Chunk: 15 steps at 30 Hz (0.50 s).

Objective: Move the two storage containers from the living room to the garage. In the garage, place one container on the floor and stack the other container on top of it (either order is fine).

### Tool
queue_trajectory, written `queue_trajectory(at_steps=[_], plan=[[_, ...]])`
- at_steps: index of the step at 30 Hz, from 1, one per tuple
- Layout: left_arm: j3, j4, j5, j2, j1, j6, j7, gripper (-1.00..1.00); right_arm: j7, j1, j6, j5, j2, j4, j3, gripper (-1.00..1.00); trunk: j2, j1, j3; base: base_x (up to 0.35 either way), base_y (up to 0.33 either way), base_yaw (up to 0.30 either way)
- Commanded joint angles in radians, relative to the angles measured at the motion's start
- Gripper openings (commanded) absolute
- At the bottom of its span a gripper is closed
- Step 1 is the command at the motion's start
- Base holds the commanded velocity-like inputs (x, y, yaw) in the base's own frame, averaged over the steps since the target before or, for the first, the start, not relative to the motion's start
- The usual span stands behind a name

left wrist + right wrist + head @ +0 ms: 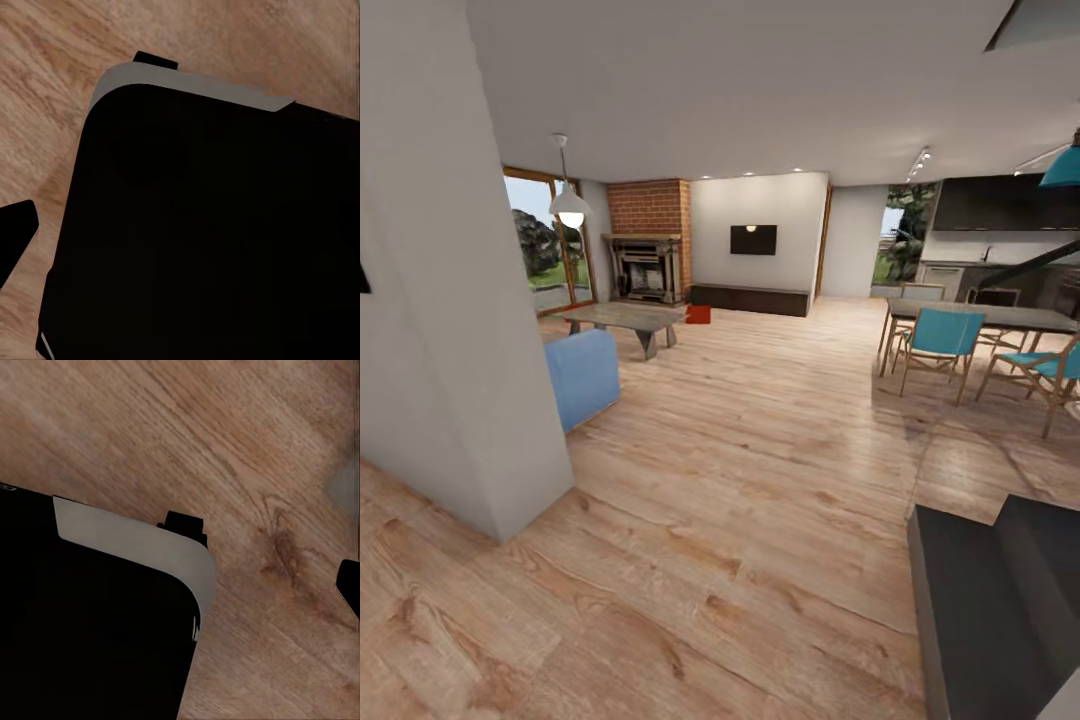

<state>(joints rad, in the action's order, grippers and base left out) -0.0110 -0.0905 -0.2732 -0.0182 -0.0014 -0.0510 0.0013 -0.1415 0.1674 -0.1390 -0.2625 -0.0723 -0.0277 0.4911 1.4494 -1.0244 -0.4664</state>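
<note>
Far off at centre-left, one red storage container [698, 314] sits on the wood floor [760, 480] beside the coffee table [625, 318] (blue sofa [582, 377] nearer) — grey pillar [450, 300] at left; gripper states cannot be told.

A: What sort of place is showing here?

B: A home, an open-plan living and dining area. A brick fireplace [649, 255] is standing at the far wall, with a television [753, 239] hanging beside it over a low dark cabinet [750, 299].

A: Anything else pointing that way?

B: A blue sofa [582, 376] is sitting near a coffee table [626, 318], a lamp [570, 207] is hanging above, and teal chairs [940, 345] are standing round a dining table [988, 316]. Light wood planks [760, 480] are running throughout, and kitchen counters [960, 275] are showing at the back right.
</note>
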Motion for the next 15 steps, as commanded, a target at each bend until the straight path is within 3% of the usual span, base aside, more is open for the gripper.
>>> queue_trajectory(at_steps=[1, 6, 15], plan=[[-0.001, 0.0, -0.004, 0.0, 0.0, -0.003, 0.0, 1.0, -0.006, 0.001, -0.005, -0.011, 0.0, -0.003, 0.007, 1.0, 0.0, -0.001, -0.001, 0.322, 0.0, -0.242], [-0.001, 0.0, -0.004, 0.0, 0.0, -0.003, 0.0, 1.0, -0.006, 0.001, -0.005, -0.011, 0.0, -0.003, 0.007, 1.0, 0.0, -0.001, -0.001, 0.322, 0.0, -0.167], [-0.001, 0.0, -0.004, 0.0, 0.0, -0.002, 0.0, 1.0, -0.005, 0.001, -0.001, -0.012, 0.001, -0.003, 0.007, 1.0, 0.0, -0.001, -0.001, 0.322, 0.0, -0.01]])
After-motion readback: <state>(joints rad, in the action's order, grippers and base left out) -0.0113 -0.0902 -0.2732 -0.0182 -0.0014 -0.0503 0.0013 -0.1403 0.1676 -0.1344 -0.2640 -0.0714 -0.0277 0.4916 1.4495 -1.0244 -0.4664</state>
